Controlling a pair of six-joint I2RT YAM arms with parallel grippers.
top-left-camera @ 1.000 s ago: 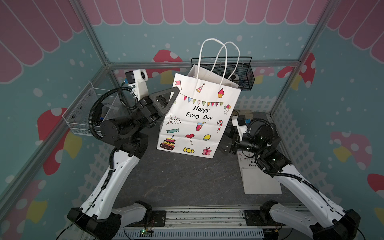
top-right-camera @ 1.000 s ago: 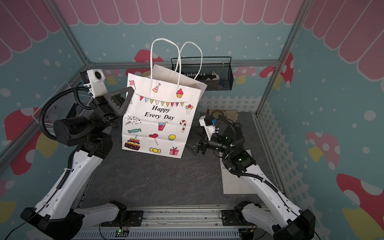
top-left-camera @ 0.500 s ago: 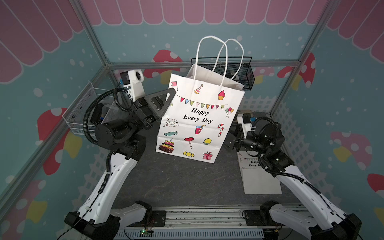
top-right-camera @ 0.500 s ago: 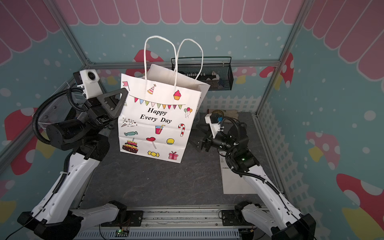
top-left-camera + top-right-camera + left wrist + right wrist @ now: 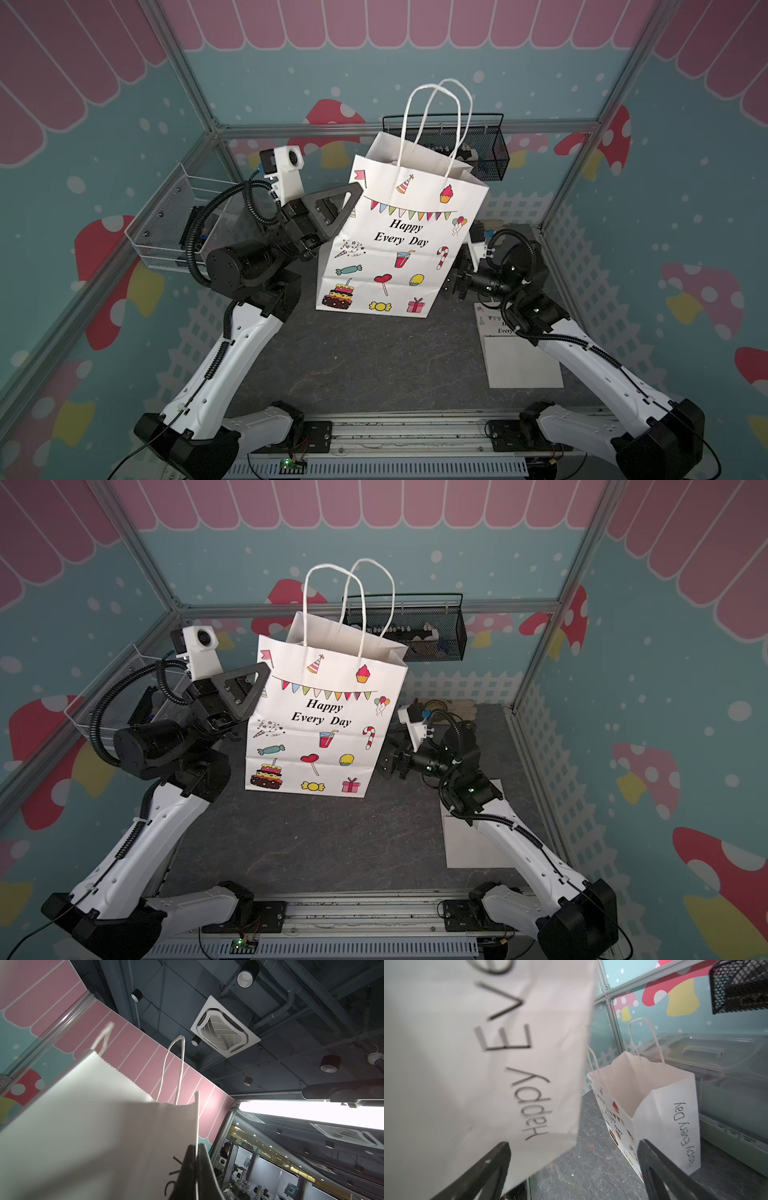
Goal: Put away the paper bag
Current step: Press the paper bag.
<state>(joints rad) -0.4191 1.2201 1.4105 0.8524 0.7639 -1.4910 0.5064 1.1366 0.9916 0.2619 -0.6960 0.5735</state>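
The paper bag [image 5: 395, 249] is a tall white rectangular carrier of matte paper, printed with small party drawings and the words "Happy Every Day". Its mouth is cut in a fine saw-tooth edge. Two looped handles [image 5: 432, 120] of twisted white cord stand up from it. It hangs clear of the counter [image 5: 374, 365], a dark grey slab veined like stone, over the middle toward 12 o'clock.

The left claw [image 5: 354, 192], with black triangular fingers, is pinched tight on the bag's upper side edge at its 10 o'clock corner. The left wrist view shows the thin paper edge sandwiched between both fingers [image 5: 205, 1172]. The right claw [image 5: 573, 1144] is spread wide with nothing in it, by the bag's 4 o'clock corner.

Three bags show in all: the held one, a second bag [image 5: 664, 1126] standing open on the counter in the right wrist view, and a flat folded bag [image 5: 521, 357] lying at 4 o'clock. One black wire-mesh basket [image 5: 486, 145] hangs on the wall at 1 o'clock.
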